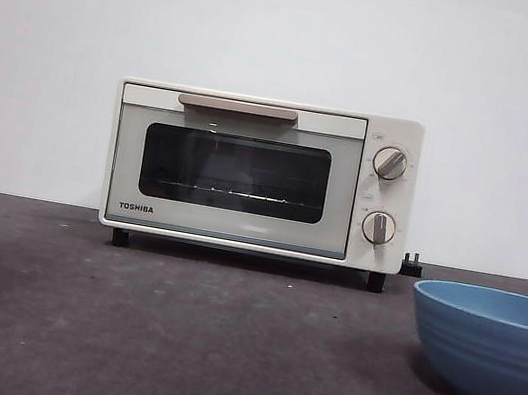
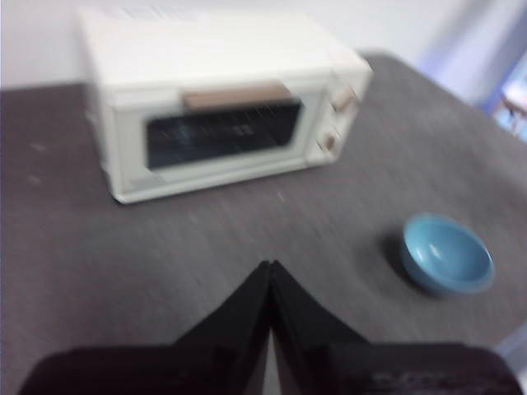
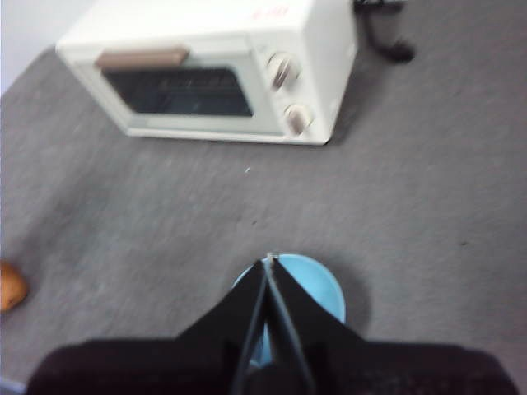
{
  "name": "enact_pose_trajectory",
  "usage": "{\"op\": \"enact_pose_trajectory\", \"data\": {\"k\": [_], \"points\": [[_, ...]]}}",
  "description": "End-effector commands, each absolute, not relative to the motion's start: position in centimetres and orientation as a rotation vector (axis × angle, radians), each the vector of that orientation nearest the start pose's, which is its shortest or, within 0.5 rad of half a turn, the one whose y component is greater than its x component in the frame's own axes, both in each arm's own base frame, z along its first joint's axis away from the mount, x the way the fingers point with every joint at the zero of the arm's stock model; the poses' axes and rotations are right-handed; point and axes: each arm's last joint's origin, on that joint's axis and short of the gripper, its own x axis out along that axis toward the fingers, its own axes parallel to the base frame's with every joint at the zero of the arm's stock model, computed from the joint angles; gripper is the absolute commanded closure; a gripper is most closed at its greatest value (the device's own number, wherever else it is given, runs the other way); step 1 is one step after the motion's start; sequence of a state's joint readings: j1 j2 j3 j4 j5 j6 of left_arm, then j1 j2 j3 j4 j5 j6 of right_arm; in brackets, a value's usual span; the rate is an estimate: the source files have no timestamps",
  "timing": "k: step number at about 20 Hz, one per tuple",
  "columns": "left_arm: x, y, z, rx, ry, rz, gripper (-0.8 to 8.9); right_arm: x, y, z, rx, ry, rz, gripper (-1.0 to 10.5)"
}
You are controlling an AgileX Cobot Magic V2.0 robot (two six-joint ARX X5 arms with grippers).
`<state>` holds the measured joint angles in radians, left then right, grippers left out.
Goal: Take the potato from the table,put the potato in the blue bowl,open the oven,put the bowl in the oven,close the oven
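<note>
White wall with two sockets backs the table (image 1: 119, 336). Toshiba lettering marks the oven (image 1: 248, 170), door closed. Beside it sits the blue bowl (image 1: 493, 342), the potato (image 3: 10, 285) farther off. Left gripper (image 2: 270, 267) and right gripper (image 3: 270, 262) hang clenched, empty, the right above the bowl.

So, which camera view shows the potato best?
Only the right wrist view shows the potato, as an orange shape cut off by the picture's edge, lying on the table. The front view and the left wrist view do not show it.

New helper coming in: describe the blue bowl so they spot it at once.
Find the cream oven at the back of the dark grey table. The blue bowl sits in front of it, off its knob side, round, ridged, empty, the only blue thing there.
</note>
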<state>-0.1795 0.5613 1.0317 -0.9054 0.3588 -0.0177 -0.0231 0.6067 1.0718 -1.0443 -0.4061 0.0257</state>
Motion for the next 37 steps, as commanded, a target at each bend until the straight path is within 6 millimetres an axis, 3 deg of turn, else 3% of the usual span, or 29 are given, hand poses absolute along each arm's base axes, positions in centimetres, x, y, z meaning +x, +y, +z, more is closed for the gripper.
{"op": "enact_pose_trajectory", "data": {"k": [1,9,14,20,30,33,37], "points": [[7.6,-2.8,36.5,0.001,0.494,-0.580,8.19,8.4,1.2,36.5,0.135,0.600,0.431,9.5],[8.5,-3.2,35.6,0.023,0.609,-0.613,8.19,11.2,2.7,35.8,0.118,0.709,0.559,9.5],[7.7,-3.0,35.5,0.019,0.671,-0.614,8.19,13.7,6.0,35.6,0.114,0.720,0.723,9.5],[6.0,-2.6,36.2,0.011,0.740,-0.618,8.19,16.1,14.3,34.2,-0.005,0.802,0.890,9.5],[3.6,-2.0,37.6,-0.005,0.713,-0.613,8.19,18.5,31.5,32.6,-0.228,0.838,1.166,9.5],[2.9,-1.8,37.6,0.003,0.687,-0.600,8.19,19.1,35.3,32.2,-0.282,0.799,1.225,9.5],[2.6,-1.0,37.5,0.129,0.653,-0.361,8.20,19.2,38.9,31.4,-0.364,0.734,1.289,9.3]]}}
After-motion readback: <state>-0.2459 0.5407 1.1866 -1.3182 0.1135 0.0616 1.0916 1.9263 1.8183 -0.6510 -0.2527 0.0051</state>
